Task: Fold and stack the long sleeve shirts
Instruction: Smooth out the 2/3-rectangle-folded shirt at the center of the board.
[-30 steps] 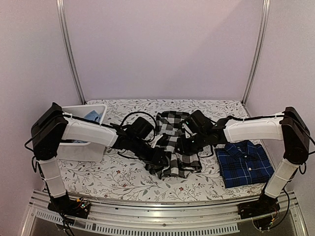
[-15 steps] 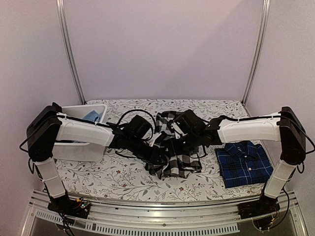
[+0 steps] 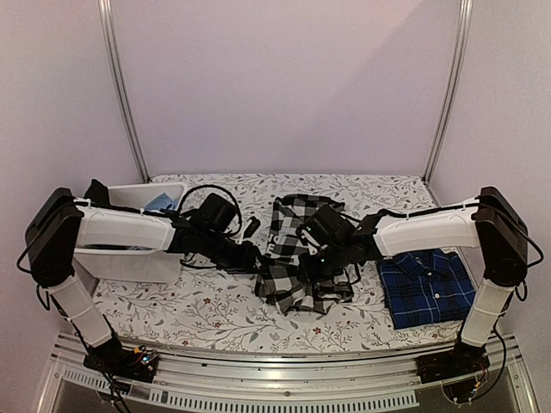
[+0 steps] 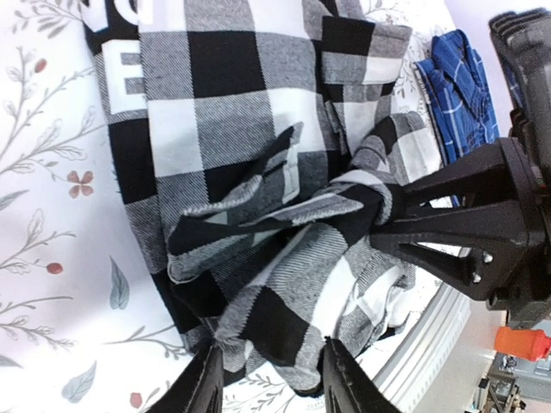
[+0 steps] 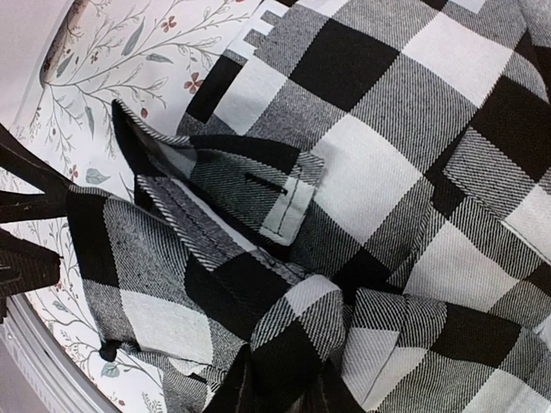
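- The large black-and-white buffalo check cloth shirt [image 3: 284, 288] is lying in the middle of the table [image 3: 207, 310], which is wearing a white covering printed with leafy sprigs and small red flowers
- This shirt is sitting in a rumpled heap, flatter towards the far edge and bunching into thick folds towards the near edge
- The right gripper [image 5: 280, 389], black and two-fingered, is pinching a gathered knot of the check cloth; its jaws are closing tightly on the bunch, as the left wrist view is showing
- A buttoned cuff [image 5: 288, 202] with a visible buttonhole is lying just beside that knot in the right wrist view
- The left gripper [image 4: 271, 379] is hanging over the left side of the heap with its black fingers [image 4: 207, 383] standing apart; the shirt's edge is showing between them, but I cannot tell whether they are pinching it
- The navy blue plaid cloth shirt with thin light lines [image 3: 426, 288] is lying neatly folded near the right near corner of the table, collar pointing to the far edge, apart from the check shirt
- A white rectangular plastic bin [image 3: 129, 265] is standing at the left edge of the table, with something pale blue [image 3: 161, 204] showing inside it
- The white-sleeved left arm [image 3: 120, 228] is reaching across the bin towards the middle, and the right arm [image 3: 426, 231] is stretching in from the right edge above the navy shirt
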Motion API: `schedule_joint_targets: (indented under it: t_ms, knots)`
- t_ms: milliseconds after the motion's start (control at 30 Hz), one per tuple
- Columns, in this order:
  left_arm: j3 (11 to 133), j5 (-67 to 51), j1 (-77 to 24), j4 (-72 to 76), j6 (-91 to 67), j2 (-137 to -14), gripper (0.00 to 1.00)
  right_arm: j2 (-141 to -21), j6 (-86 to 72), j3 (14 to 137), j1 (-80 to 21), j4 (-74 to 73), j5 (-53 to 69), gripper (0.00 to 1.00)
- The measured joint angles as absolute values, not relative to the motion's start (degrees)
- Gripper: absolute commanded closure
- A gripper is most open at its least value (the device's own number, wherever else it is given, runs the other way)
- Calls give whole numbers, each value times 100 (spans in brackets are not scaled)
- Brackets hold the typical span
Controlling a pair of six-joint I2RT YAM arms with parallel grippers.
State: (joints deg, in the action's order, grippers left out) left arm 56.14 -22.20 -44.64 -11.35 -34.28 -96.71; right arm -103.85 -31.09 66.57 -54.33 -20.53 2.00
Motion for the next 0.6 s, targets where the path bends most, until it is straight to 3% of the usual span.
schedule_joint_targets:
  t_ms: [300,600]
  knots:
    - [5725,-1997,-4300,-1052,-3575,-9832,60,-10379,-3159,6589,-5433,-2034,202,78]
    - [6508,-1848,-4219,-1031,-3448,-10847,61,-10219,-3210,6440,-5433,-2034,191,60]
